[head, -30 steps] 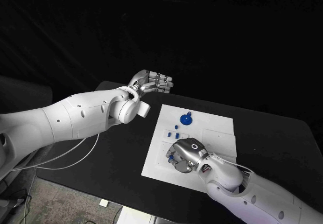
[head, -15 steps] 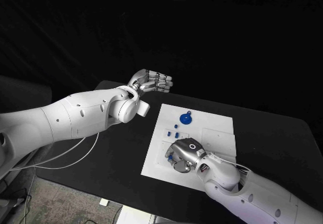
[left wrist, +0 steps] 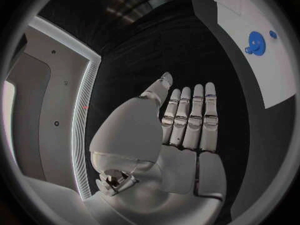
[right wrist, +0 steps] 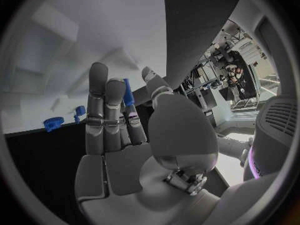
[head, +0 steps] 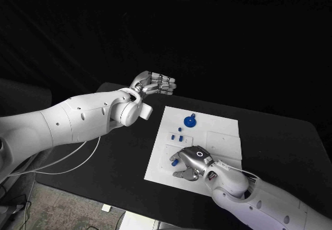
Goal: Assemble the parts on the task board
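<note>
The white task board (head: 221,136) lies in the middle of the black table. On its far part sit a blue round gear-like part (head: 190,122) and several small blue pegs (head: 177,138). My right hand (head: 189,164) hovers low over the board's near left part. In the right wrist view a slim blue part (right wrist: 127,94) sits in the open gap between its thumb and a finger. My left hand (head: 155,84) is raised beyond the table's far left corner. Its fingers (left wrist: 190,120) lie straight, side by side, and hold nothing. The left wrist view catches the gear (left wrist: 255,42) on the board (left wrist: 240,7).
Black table (head: 283,139) surrounds the board, with free room to its right and at the far left corner. A white cable (head: 76,160) hangs off my left arm past the table's left edge. The right wrist view shows the gear (right wrist: 54,123) and a peg (right wrist: 79,110).
My right hand has drawn back a little toward the board's near edge, with its fingers and thumb opened wider. The left arm and the parts on the board's far half have stayed put.
</note>
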Controlling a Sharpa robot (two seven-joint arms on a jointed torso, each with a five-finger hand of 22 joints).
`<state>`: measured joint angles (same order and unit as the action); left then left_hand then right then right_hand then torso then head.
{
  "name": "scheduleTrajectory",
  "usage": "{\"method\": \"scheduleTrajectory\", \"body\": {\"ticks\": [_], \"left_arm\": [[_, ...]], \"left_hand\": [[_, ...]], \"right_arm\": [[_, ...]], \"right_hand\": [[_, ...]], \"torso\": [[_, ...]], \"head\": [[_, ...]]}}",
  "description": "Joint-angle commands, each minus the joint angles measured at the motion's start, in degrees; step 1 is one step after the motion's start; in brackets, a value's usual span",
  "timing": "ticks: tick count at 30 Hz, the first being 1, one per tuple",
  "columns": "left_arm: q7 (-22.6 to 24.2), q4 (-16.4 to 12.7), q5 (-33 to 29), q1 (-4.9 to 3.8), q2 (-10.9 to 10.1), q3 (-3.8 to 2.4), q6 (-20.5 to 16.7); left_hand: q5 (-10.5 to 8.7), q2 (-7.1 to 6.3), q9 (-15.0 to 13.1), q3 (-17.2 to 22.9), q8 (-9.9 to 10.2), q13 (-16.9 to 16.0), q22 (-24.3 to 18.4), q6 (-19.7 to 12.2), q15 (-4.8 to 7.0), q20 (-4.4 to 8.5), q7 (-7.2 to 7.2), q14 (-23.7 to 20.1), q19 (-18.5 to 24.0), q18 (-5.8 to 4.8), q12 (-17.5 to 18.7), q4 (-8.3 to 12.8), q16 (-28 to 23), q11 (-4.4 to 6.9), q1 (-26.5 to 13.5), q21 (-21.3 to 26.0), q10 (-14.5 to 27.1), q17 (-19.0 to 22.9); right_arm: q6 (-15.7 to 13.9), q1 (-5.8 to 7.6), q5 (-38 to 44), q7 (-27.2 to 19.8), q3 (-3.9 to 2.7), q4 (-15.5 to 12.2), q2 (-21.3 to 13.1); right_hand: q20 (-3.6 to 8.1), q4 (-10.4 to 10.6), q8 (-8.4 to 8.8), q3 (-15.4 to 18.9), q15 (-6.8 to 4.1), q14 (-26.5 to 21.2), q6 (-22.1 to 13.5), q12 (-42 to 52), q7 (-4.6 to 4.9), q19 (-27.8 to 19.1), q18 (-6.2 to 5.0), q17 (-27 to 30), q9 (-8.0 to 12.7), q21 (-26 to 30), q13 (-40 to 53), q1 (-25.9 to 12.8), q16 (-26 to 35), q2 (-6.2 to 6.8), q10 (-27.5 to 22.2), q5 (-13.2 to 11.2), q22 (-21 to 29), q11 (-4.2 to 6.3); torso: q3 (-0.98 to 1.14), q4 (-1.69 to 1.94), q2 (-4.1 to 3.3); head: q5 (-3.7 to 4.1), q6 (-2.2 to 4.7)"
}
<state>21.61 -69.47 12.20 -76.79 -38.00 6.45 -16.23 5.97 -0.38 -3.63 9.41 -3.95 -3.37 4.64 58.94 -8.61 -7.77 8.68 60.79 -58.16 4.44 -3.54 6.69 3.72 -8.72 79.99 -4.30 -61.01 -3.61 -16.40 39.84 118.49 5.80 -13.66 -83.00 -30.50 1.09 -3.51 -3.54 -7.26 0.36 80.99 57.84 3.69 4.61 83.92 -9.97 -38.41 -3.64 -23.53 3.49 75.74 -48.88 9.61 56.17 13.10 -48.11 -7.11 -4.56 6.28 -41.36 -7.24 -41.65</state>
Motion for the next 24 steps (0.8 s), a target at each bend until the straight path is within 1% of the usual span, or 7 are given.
{"method": "scheduleTrajectory", "body": {"ticks": [1, 8, 14, 20, 22, 23, 24], "left_arm": [[0.01, -0.03, 0.11, -0.05, 0.02, -0.03, 0.75], [-0.07, -0.02, 0.11, -0.05, -0.24, -0.02, 0.75], [-0.07, 0.00, 0.11, -0.05, -0.49, 0.00, 0.69], [-0.07, 0.02, 0.11, -0.05, -0.70, 0.03, 0.70], [-0.01, 0.03, 0.11, -0.05, -0.82, 0.04, 0.72], [0.04, 0.01, 0.11, -0.05, -0.92, 0.05, 0.74], [0.09, -0.01, 0.11, -0.05, -1.04, 0.05, 0.76]], "left_hand": [[0.27, 0.40, 0.06, -0.47, 0.11, 0.06, -0.08, -0.52, -0.11, -0.04, -0.05, -0.35, -0.32, 0.68, -0.01, 0.04, -0.27, 0.03, -0.09, -0.23, 0.64, 0.06], [0.46, 0.41, 0.06, -0.44, 0.12, 0.06, -0.09, -0.56, -0.13, -0.03, -0.04, -0.38, -0.32, 0.70, -0.01, 0.07, -0.27, 0.02, -0.01, -0.22, 0.66, 0.06], [0.46, 0.41, 0.06, -0.44, 0.12, 0.06, -0.09, -0.56, -0.13, -0.03, -0.04, -0.38, -0.32, 0.70, -0.01, 0.07, -0.27, 0.02, -0.01, -0.22, 0.66, 0.06], [0.42, 0.39, 0.06, -0.47, 0.10, 0.06, -0.09, -0.57, -0.13, -0.06, -0.04, -0.37, -0.32, 0.73, -0.03, 0.03, -0.26, 0.02, -0.03, -0.22, 0.64, 0.06], [0.42, 0.39, 0.06, -0.47, 0.10, 0.06, -0.09, -0.57, -0.13, -0.06, -0.04, -0.37, -0.32, 0.73, -0.03, 0.03, -0.26, 0.02, -0.03, -0.22, 0.64, 0.06], [0.42, 0.39, 0.06, -0.47, 0.10, 0.06, -0.09, -0.57, -0.13, -0.06, -0.04, -0.37, -0.32, 0.73, -0.03, 0.03, -0.26, 0.02, -0.03, -0.22, 0.64, 0.06], [0.42, 0.39, 0.06, -0.47, 0.10, 0.06, -0.09, -0.55, -0.12, -0.06, -0.05, -0.35, -0.33, 0.73, -0.03, 0.03, -0.26, 0.03, -0.01, -0.23, 0.62, 0.06]], "right_arm": [[-4.19, -0.02, -2.06, -1.37, 0.00, -0.69, -0.61], [-9.09, -0.02, -4.57, -2.30, -0.51, -2.71, -2.11], [-10.80, 0.00, -8.06, -2.85, -2.49, -5.55, -3.84], [-9.70, 0.05, -16.34, -2.31, -5.61, -8.20, -7.06], [-8.70, 0.10, -18.90, -2.04, -6.57, -8.79, -8.44], [-8.31, 0.16, -20.95, -1.95, -7.06, -9.07, -9.27], [-7.87, 0.25, -23.08, -1.78, -7.45, -9.33, -10.15]], "right_hand": [[-0.50, 4.05, -0.04, 1.16, 0.27, -0.24, -1.15, -0.22, -0.21, 2.37, -1.49, 0.54, 0.08, 0.18, -0.16, 2.09, -0.34, 1.34, -1.69, -0.42, 0.87, -0.28], [-0.42, 6.12, 0.03, 1.06, 0.16, -0.24, -1.67, -0.26, 0.18, 2.40, -1.40, 1.05, 0.12, -0.35, -0.16, 3.45, -0.65, 2.00, -0.47, -0.69, 1.76, -0.12], [-0.15, 4.03, -0.01, 0.48, -0.11, -0.18, -0.47, -0.28, 0.70, 2.37, -1.06, 1.27, 0.08, -1.05, -0.17, 2.24, -0.74, 0.91, 1.12, -0.52, 2.48, 0.28], [1.44, -2.65, -0.06, -4.19, -2.05, 0.41, 2.14, 0.82, 2.26, 2.43, 0.30, 1.23, 0.04, -1.87, -0.07, -1.10, -0.56, -3.97, 12.49, -0.72, 2.66, 3.16], [2.30, -3.81, -0.07, -6.87, -2.98, 0.79, 3.25, 0.95, 2.06, 2.42, 1.05, 1.09, 0.02, -2.47, 0.15, -2.81, -0.54, -4.24, 17.95, -1.20, 2.39, 4.64], [2.93, -3.95, -0.23, -6.91, -3.96, 1.08, 4.26, 2.76, 1.41, 2.52, 1.46, 0.91, -0.08, -2.83, 1.06, -3.62, -0.68, -4.07, 22.98, -0.91, 2.21, 6.36], [3.69, -4.11, -0.15, -6.46, -4.57, 1.13, 5.04, 3.63, 1.04, 2.45, 2.17, 0.63, -0.09, -3.34, 1.86, -4.49, -0.76, -3.77, 25.64, 0.75, 1.94, 7.19]], "torso": [[0.00, -0.01, 0.00], [0.05, -0.05, 0.02], [0.00, -0.17, 0.06], [0.05, -0.28, 0.13], [0.09, -0.40, 0.18], [0.10, -0.45, 0.21], [0.13, -0.56, 0.25]], "head": [[0.21, -0.15], [0.81, -0.08], [1.67, 0.18], [3.15, 0.39], [3.76, 0.55], [4.15, 0.56], [4.49, 0.57]]}}
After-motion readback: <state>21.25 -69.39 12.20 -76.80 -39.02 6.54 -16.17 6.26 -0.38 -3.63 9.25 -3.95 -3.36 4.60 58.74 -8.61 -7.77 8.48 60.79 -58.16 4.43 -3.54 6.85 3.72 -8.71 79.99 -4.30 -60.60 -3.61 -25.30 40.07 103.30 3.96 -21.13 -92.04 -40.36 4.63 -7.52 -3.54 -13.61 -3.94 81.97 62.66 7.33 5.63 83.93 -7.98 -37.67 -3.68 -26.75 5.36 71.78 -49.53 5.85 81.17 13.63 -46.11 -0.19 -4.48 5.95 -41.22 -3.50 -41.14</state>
